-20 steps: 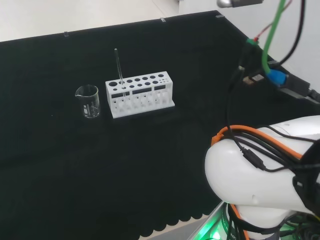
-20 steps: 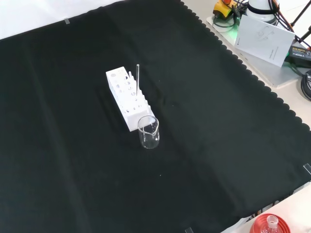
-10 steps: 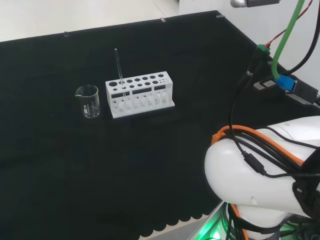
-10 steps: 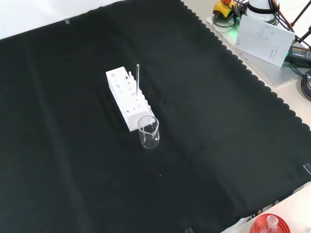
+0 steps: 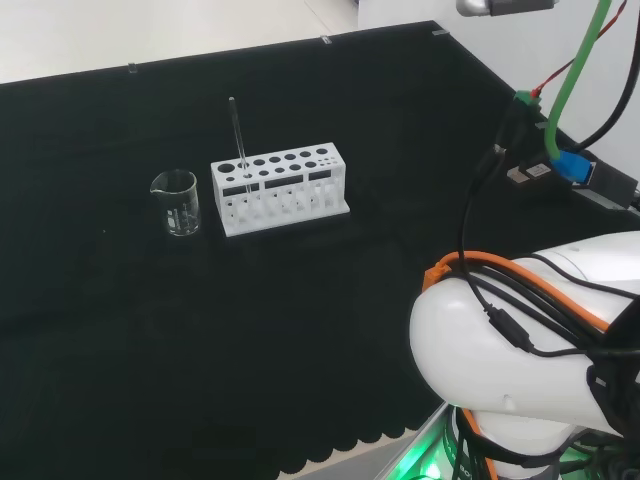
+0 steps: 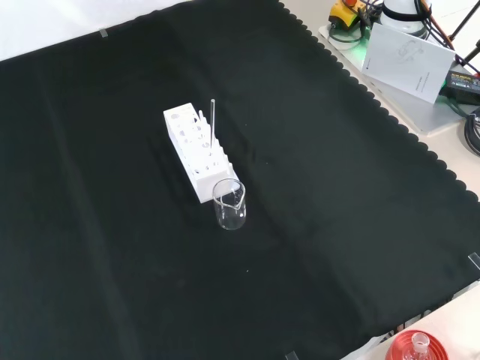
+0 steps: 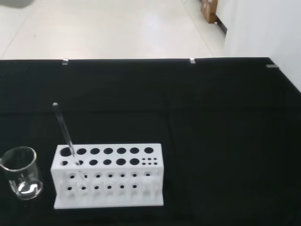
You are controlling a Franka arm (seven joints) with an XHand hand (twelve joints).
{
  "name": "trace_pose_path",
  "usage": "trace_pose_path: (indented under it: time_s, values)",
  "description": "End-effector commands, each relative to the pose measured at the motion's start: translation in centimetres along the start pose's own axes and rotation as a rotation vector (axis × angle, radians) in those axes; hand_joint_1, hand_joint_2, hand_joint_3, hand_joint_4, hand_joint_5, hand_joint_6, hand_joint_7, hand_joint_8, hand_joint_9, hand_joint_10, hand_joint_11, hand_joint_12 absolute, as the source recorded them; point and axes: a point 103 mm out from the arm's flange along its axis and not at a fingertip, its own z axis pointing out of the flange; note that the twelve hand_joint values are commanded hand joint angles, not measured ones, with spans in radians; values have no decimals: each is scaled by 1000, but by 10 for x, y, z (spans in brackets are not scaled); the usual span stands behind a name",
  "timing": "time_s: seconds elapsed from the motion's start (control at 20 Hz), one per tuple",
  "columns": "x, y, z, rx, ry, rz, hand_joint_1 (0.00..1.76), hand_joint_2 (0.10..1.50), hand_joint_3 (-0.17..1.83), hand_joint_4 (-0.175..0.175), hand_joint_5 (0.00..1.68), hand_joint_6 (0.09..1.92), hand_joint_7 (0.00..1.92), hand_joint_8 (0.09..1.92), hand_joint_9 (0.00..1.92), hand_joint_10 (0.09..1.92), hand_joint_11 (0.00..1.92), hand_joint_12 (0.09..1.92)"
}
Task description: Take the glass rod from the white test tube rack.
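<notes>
The white test tube rack (image 5: 278, 188) stands near the middle of the black cloth, and the front view (image 6: 196, 150) and wrist view (image 7: 108, 176) show it too. A thin glass rod (image 5: 237, 140) stands in a hole at the rack's end nearest the beaker, leaning slightly. The rod (image 6: 212, 120) rises well above the rack's top, with its upper tip free (image 7: 65, 134). In the wrist view the rack sits some way off across the cloth. Nothing touches the rod or the rack.
A small clear beaker (image 5: 177, 202) stands just beside the rack's rod end (image 6: 229, 204) (image 7: 21, 173). The arm's white link (image 5: 520, 350) and cables fill the head view's right. A red ribbed stand with a flask (image 6: 416, 346) sits off the cloth's corner.
The cables at the head view's upper right have shifted slightly down and to the right. The rack, the rod and the beaker have not moved.
</notes>
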Motion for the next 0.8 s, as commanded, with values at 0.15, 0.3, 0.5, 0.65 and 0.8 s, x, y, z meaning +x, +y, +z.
trace_pose_path:
  time_s: [0.15,0.3,0.5,0.65,0.8]
  values:
    - [3,13,12,10,44,-21,583,693,197,149,0,87,0,87,0,542,0,1307]
    - [4,18,17,19,39,-33,589,699,183,162,0,87,0,87,0,531,0,1268]
    - [7,29,25,26,27,-59,594,705,170,159,0,87,0,87,0,565,0,1286]
    - [11,38,32,22,15,-87,612,708,156,142,22,87,21,87,0,679,0,1409]
    - [18,50,40,37,8,-116,638,708,146,122,53,87,77,87,0,851,0,1479]
